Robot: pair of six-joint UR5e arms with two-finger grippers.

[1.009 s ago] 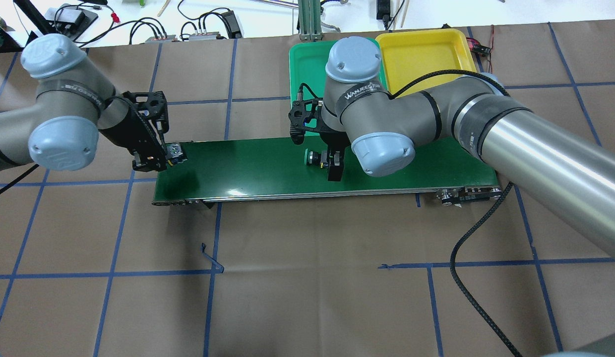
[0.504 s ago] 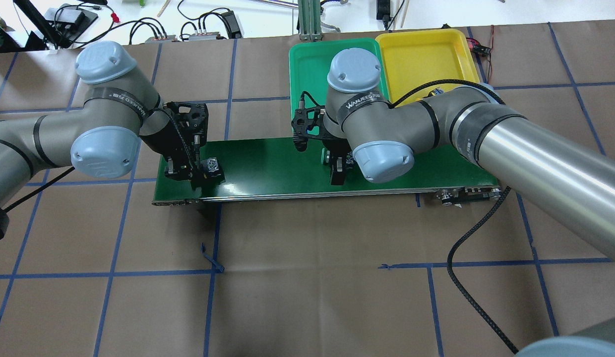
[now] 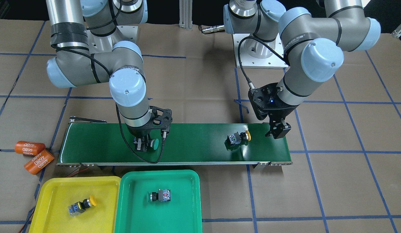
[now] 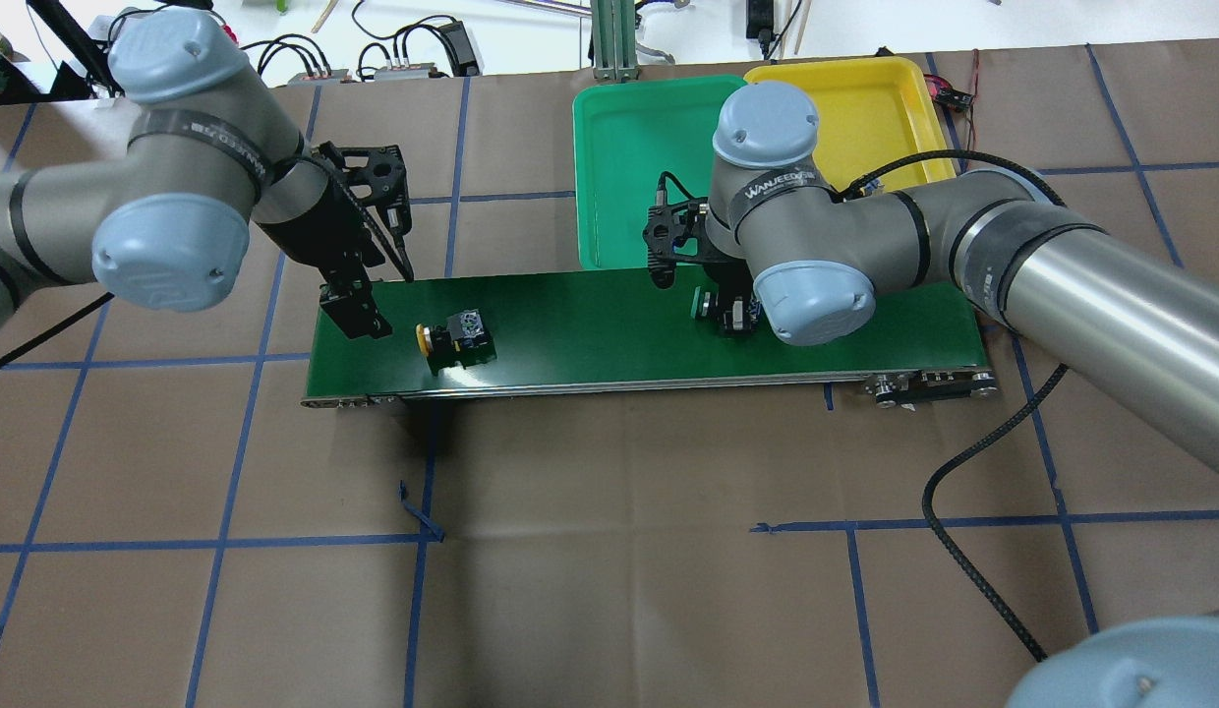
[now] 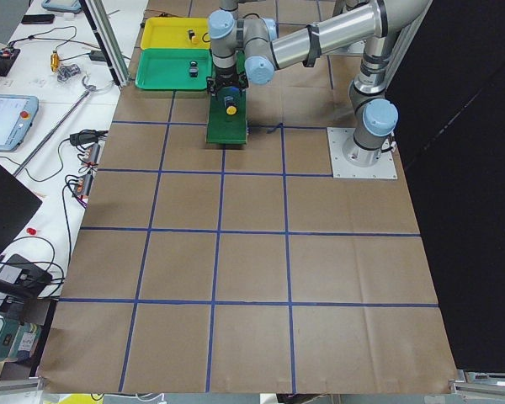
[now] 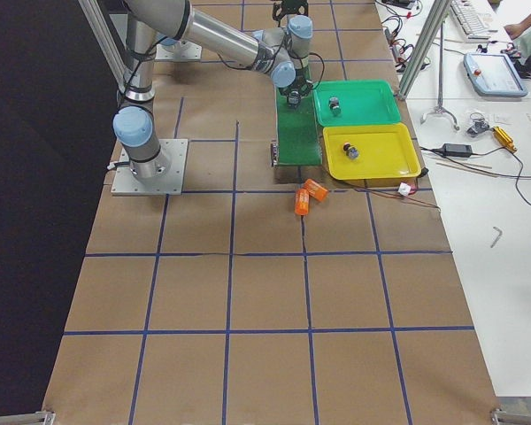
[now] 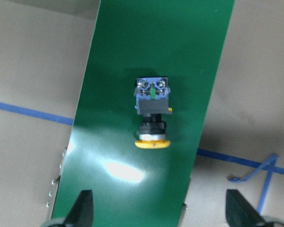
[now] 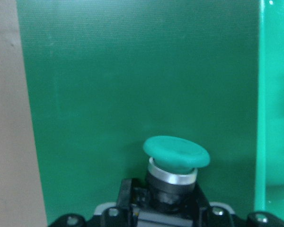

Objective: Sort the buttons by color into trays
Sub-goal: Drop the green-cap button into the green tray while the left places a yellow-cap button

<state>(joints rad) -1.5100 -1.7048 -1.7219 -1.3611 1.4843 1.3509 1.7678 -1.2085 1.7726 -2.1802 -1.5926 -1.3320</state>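
Observation:
A yellow-capped button (image 3: 237,139) lies on its side on the dark-green conveyor belt (image 3: 194,142), also in the overhead view (image 4: 457,339) and the left wrist view (image 7: 151,113). My left gripper (image 3: 278,131) is open and empty, just beyond it over the belt's end (image 4: 359,320). My right gripper (image 3: 143,144) is shut on a green-capped button (image 8: 176,153), low over the belt near the green tray (image 3: 129,194). That tray holds one button (image 3: 160,195). The yellow tray (image 3: 58,194) holds a yellow-capped button (image 3: 81,205).
Two orange cylinders marked 4680 (image 3: 34,153) lie off the belt's end near the yellow tray. In the overhead view the trays (image 4: 619,147) stand side by side behind the belt. A black cable (image 4: 963,551) trails over the paper-covered table.
My left gripper carried the yellow-capped button onto the belt, let it go and drew back open. My right gripper shut on the green-capped button as the belt carried it along.

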